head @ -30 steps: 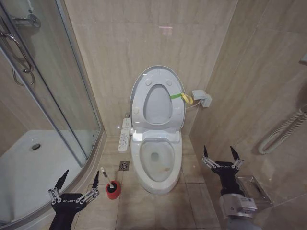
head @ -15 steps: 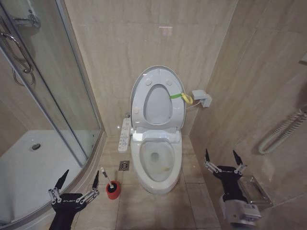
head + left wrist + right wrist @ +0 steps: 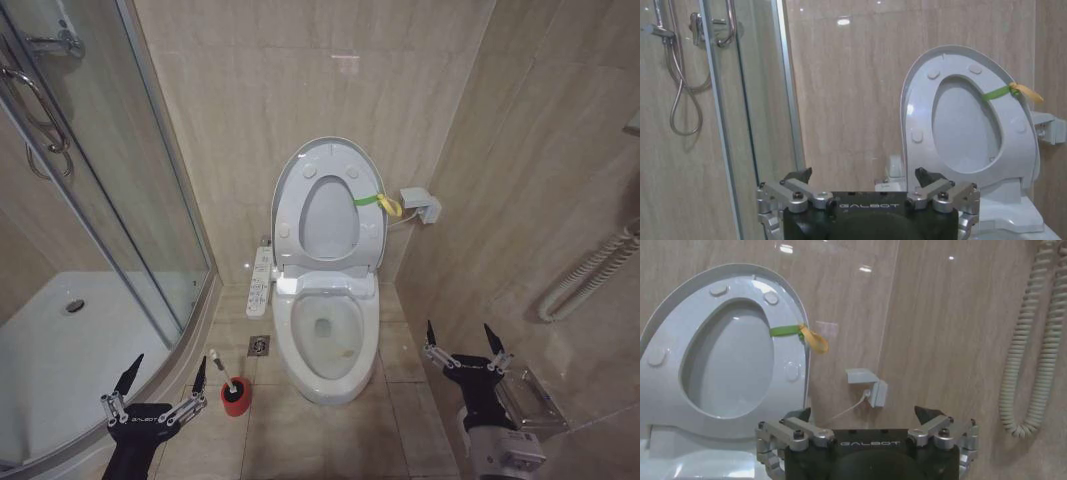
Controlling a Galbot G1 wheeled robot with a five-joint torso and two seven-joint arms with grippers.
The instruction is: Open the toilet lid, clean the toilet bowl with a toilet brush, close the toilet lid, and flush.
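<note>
The toilet lid (image 3: 330, 215) stands raised against the back wall, with a yellow-green strap (image 3: 375, 202) at its edge. Below it the white toilet bowl (image 3: 325, 335) lies uncovered. The toilet brush (image 3: 218, 362) sits in its red holder cup (image 3: 236, 394) on the floor, left of the bowl. My left gripper (image 3: 170, 362) hangs open and holds nothing, low and just left of the brush. My right gripper (image 3: 459, 328) is open to the right of the bowl, near the side wall. The left wrist view has the left gripper (image 3: 862, 174) facing the back wall, with the lid (image 3: 967, 125) off to the right. In the right wrist view the right gripper (image 3: 862, 412) faces the wall by the wall box, with the lid (image 3: 727, 365) off to the left.
A glass shower screen (image 3: 130, 200) and white shower tray (image 3: 60, 350) take up the left. A control panel (image 3: 260, 283) and floor drain (image 3: 259, 346) lie beside the toilet. On the right are a wall box (image 3: 422, 205), a coiled hose (image 3: 590, 275) and a clear holder (image 3: 530, 395).
My right gripper has drawn slightly down and back toward the right wall. The left gripper, lid and brush have not moved.
</note>
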